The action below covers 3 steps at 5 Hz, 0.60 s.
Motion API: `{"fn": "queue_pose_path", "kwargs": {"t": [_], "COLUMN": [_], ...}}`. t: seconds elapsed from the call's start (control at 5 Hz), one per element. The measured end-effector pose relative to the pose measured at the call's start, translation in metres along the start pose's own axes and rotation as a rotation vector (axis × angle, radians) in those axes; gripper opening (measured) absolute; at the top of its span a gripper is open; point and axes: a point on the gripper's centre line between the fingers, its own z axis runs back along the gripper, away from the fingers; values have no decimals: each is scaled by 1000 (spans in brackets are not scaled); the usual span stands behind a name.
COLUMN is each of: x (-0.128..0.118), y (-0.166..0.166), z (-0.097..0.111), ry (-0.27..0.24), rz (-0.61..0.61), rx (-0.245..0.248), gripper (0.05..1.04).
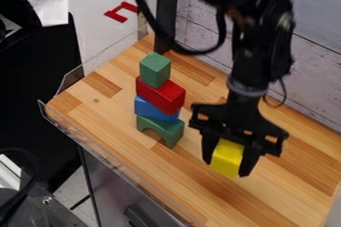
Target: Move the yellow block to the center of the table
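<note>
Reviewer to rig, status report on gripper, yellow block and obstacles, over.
Gripper closed on yellow block. Block upright between fingers; table contact unclear. Four-piece stack standing nearby, apart from gripper.

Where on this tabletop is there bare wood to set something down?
In the image, the tabletop is bare left of the block stack, out to the clear rim, and at lower right, past the hand with the yellow block. It is crowded between stack and hand: only a narrow gap there.
</note>
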Motion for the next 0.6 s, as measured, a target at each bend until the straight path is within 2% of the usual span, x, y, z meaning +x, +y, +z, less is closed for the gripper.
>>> {"fn": "queue_pose_path", "kwargs": {"t": [0.2,0.4,0.6], "x": [8,9,17], "y": [-3,-10,-18], "z": [-18,-38,-44], "ry": [-31,-12,-12], "rz": [13,-35,-110], "rx": [-8,-13,-6], "gripper": [609,609,609]}}
